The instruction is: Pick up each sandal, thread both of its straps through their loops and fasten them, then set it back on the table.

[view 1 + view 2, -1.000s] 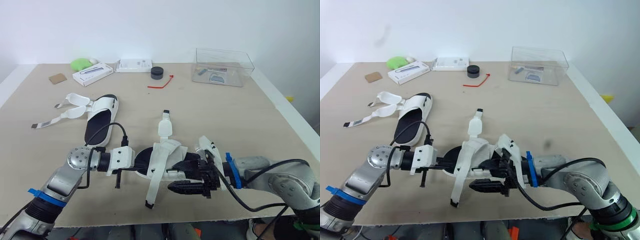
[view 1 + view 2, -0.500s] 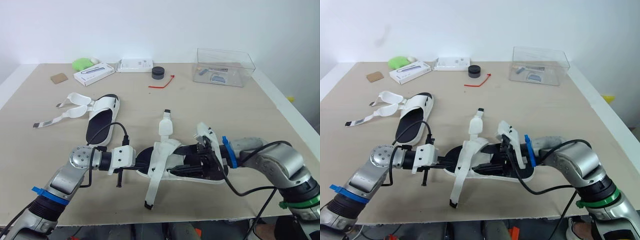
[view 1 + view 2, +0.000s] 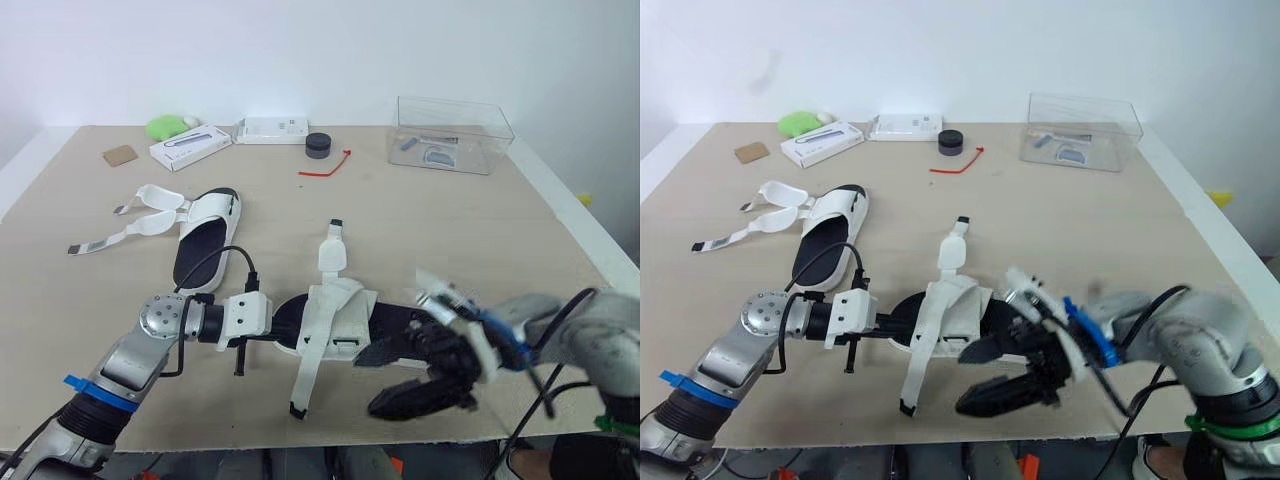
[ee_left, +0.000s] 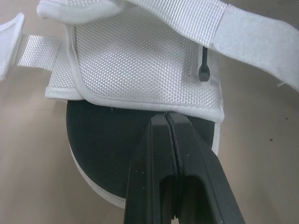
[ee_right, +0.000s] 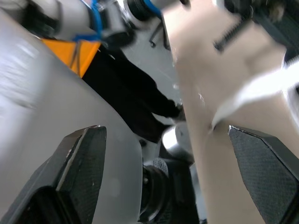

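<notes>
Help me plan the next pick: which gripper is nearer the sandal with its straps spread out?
Left. The left gripper rests on one end of the near sandal, just in front of the spread-strap sandal; the right gripper is above and just in front of the near sandal's other half.

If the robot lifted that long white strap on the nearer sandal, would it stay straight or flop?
Probably floppy: the long white woven strap of the nearer white sandal with a black footbed lies limp and flat on the table. It looks thin, so it is likely very light. Its small dark tip may be slightly stiffer.
</notes>
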